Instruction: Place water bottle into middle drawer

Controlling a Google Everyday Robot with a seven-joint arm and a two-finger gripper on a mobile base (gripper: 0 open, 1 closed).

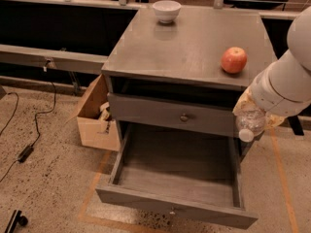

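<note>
Your tool is clamped around the water bottle, cap pointing near, above the right edge of the open middle drawer, below the worktop.

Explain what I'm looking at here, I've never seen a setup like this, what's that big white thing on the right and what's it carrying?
The big white shape is a robot's arm; the robot is a rolling base with that one arm. There is a single picture, from a camera looking down at the front of a grey cabinet. At the arm's end, beside the cabinet's right front corner, is the gripper, a two-finger clamp, shut on a small clear water bottle whose white cap points down. On the cabinet top lie a red apple and a white bowl. The upper drawer is slightly open; the middle drawer below it is pulled open. A cardboard box sits on the floor to the left.
</note>
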